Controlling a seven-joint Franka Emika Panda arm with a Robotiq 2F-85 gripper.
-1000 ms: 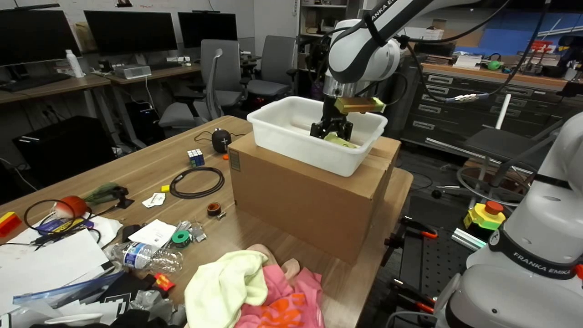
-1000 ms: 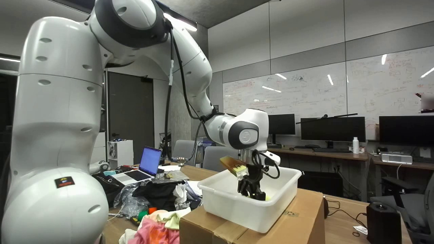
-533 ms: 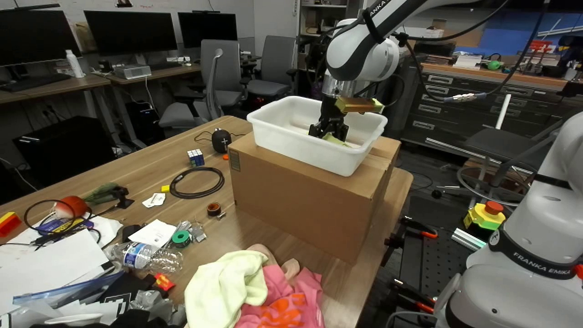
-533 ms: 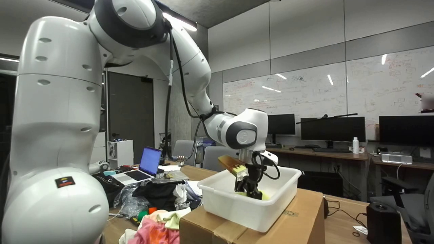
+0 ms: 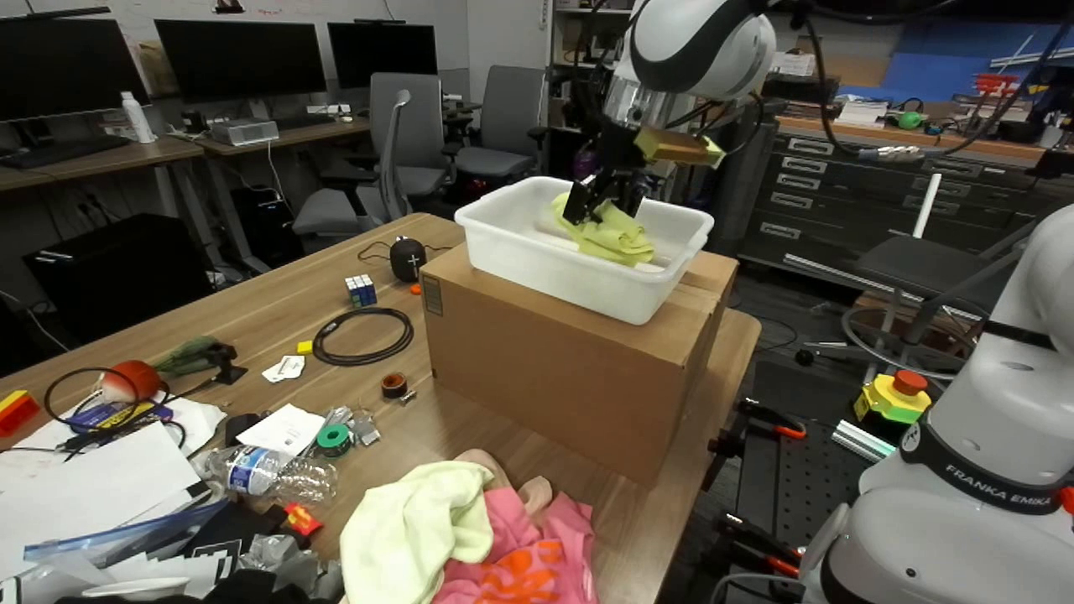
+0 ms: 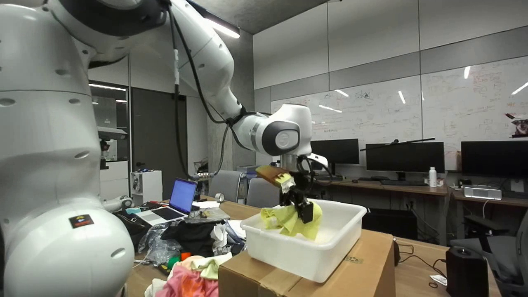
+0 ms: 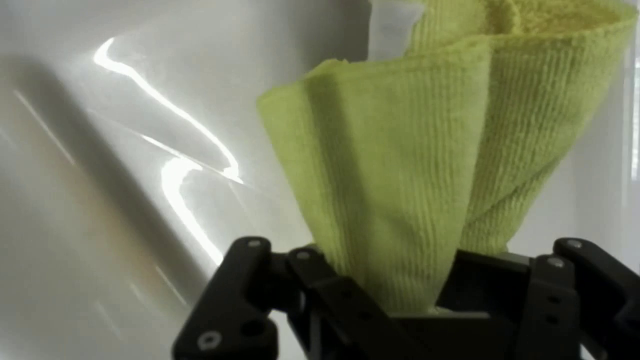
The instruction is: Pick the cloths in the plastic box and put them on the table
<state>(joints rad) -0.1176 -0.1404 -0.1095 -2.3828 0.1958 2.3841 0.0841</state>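
Yellow cloth [image 7: 410,150] now higher, between jaws.

Overhead: a straight, bright white strip light [image 6: 222,29] is glowing beneath a grey concrete ceiling [image 6: 272,12].
Writing: a wide, glossy whiteboard [image 6: 371,115] is bearing faint red marks and reflecting streaks of light.
Entry: a tall, dark grey door [image 6: 159,132] is standing near a grey concrete pillar [image 6: 244,74].
Workspace: three black, flat, rectangular monitors [image 5: 243,57] are standing on brown wood-topped desks [image 6: 412,189].
Seating: grey, high-backed office chairs [image 5: 424,109] are standing near the desks.
Storage: a dark grey, many-drawered cabinet [image 5: 839,210] is supporting a brown wood-edged counter [image 5: 998,150].
Underfoot: a dark floor [image 5: 776,298] is stretching in front of the cabinet, where a dark, flat-seated chair [image 5: 940,267] is standing.
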